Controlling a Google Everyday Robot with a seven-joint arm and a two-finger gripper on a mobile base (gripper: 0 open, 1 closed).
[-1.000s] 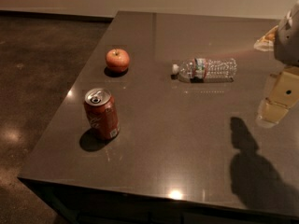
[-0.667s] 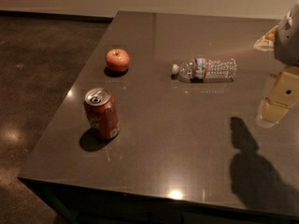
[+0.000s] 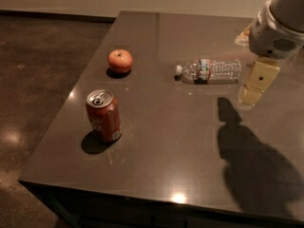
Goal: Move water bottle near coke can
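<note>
1. On the far middle of the table [image 3: 175, 141], the water bottle [image 3: 209, 71] lies on its side. Its white cap points left and its base points right, toward the arm.
2. The coke can [image 3: 103, 116] stands upright near the front left corner, well apart from the bottle. An apple [image 3: 119, 61] sits behind the can, between it and the bottle's cap end.
3. Bottle, can and apple are where they were a second ago. Only the arm has moved: the pincer [image 3: 254, 87] has come in from the right edge and now hangs just beside the bottle's base, well above the table.
4. That looks like the approach to a pick-up. The carry to the can has not begun, so nearly all of the task is left.
5. The pincer is spread wide. It holds nothing and seems clear of both the bottle and the table.
6. Its dark shadow [image 3: 251, 160] falls on the table nearer the front edge, right of centre.
</note>
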